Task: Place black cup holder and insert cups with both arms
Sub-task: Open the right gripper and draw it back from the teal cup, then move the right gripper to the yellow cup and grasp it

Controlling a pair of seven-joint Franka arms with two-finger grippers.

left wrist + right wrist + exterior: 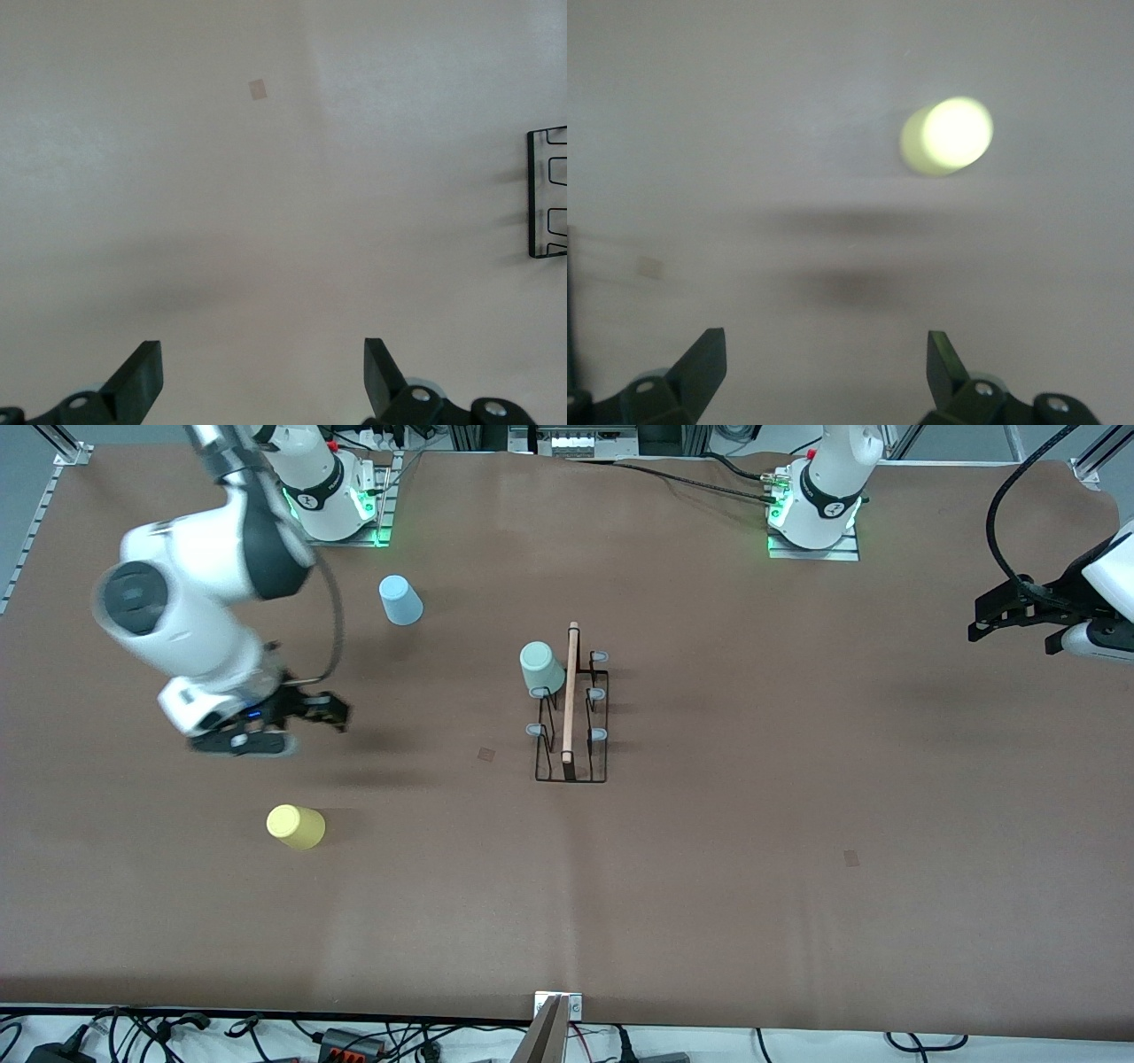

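The black cup holder (571, 707) stands placed, the green cup (541, 670) on a peg. The yellow cup (297, 826), at six o'clock below the open, empty right gripper (330, 714), and the blue cup (400, 600) wait. The left gripper (1014, 613) waits open

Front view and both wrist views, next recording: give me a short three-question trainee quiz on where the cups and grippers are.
1. True or false: the green cup sits upside down on a peg of the rack.
2. Which cup lies nearest the front camera? A) yellow cup B) blue cup C) green cup
3. Fill in: the right gripper hangs with its fingers ____ over bare table between the blue and yellow cups, while the left gripper waits at the left arm's end of the table.

Key: 1 true; 2 A; 3 open.
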